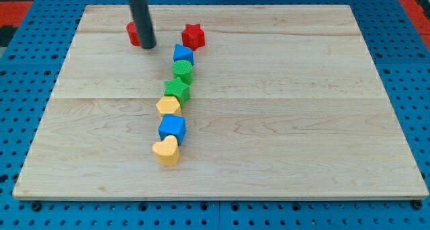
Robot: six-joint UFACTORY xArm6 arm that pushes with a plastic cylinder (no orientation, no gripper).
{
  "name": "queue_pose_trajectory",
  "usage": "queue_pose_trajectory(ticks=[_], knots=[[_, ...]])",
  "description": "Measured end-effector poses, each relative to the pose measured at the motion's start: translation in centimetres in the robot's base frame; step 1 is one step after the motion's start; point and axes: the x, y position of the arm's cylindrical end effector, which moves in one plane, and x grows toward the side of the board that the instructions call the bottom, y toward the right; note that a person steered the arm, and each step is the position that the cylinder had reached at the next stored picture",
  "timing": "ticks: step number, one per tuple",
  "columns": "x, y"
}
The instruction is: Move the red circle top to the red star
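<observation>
The red circle (132, 33) sits near the board's top left, mostly hidden behind my rod. My tip (148, 46) rests just right of and below the circle, touching or nearly touching it. The red star (193, 35) lies to the right of the tip, near the top of the board, a short gap away.
Below the star a column of blocks runs down the board: a blue block (183, 54), a green block (182, 71), a green star (177, 90), a yellow block (168, 107), a blue cube (172, 128) and a yellow heart (166, 150). The wooden board (302, 122) sits on a blue pegboard.
</observation>
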Motion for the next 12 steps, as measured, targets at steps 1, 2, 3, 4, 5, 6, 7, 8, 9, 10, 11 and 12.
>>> queue_pose_trajectory(ticks=[1, 2, 3, 4, 5, 6, 7, 8, 9, 10, 11, 12], knots=[[0.0, 2.2], [0.0, 2.4], [0.0, 2.4], [0.3, -0.8], [0.3, -5.3], [-4.0, -2.9], [-4.7, -6.3], [-7.1, -5.9], [-7.8, -9.5], [-10.6, -10.2], [-11.4, -6.8], [-10.3, -2.0]])
